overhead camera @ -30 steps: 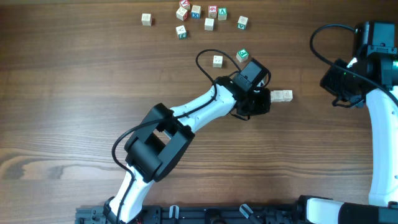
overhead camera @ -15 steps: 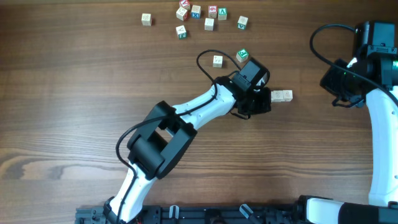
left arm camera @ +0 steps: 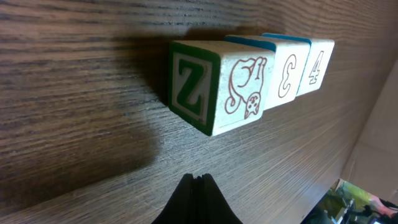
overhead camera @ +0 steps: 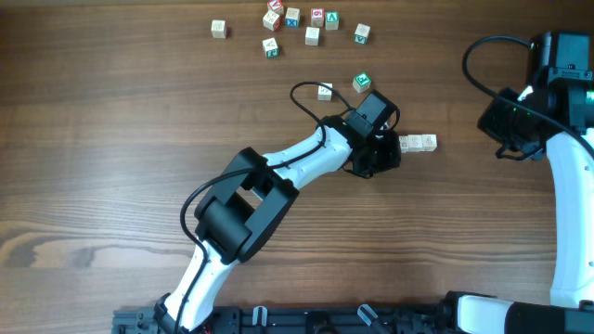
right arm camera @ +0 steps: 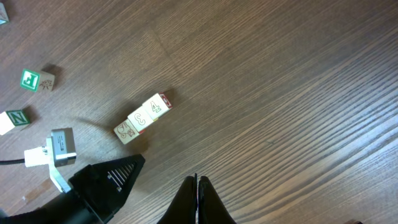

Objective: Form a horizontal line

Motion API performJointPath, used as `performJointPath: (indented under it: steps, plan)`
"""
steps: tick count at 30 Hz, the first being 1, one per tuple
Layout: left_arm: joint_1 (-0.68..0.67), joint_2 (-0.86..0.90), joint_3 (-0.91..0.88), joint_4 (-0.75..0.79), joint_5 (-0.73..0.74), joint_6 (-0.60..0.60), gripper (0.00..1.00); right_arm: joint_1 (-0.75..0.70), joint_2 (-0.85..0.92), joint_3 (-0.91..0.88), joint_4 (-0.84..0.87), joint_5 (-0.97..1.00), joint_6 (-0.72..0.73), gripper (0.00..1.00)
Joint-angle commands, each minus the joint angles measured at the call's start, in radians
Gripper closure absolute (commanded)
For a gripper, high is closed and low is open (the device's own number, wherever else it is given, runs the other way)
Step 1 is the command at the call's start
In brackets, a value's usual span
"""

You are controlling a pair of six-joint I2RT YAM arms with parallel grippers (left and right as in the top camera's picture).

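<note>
Wooden horizontal line (left arm camera: 249,81), Z, 3, 4; left gripper (left arm camera: 198,178), right gripper (right arm camera: 197,178) both closed.

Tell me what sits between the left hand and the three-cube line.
Nothing: in the left wrist view, only bare tabletop separates the shut left hand from the horizontal line.

Place: a robotics lab bench, by the look of it.
Surface: my dark wood-grain table (overhead camera: 93,139) fills the whole frame.
Rig: my left arm (overhead camera: 278,172) mid-frame, my right arm (overhead camera: 566,186) at the right edge, black base rail (overhead camera: 306,320) along the bottom edge.
Props: lettered toy cubes (overhead camera: 312,35) near the top edge.
</note>
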Motion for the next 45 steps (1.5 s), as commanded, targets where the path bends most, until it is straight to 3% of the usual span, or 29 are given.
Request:
performJointPath:
  steps: [1, 45]
  plan:
    - [0.006, 0.015, -0.002, 0.008, -0.023, -0.02, 0.96, -0.001, -0.001, -0.007, 0.005, 0.021, 0.014, 0.95]
    - [-0.031, 0.032, -0.002, 0.082, -0.106, -0.04, 0.96, -0.001, -0.001, -0.007, 0.004, 0.021, 0.014, 0.95]
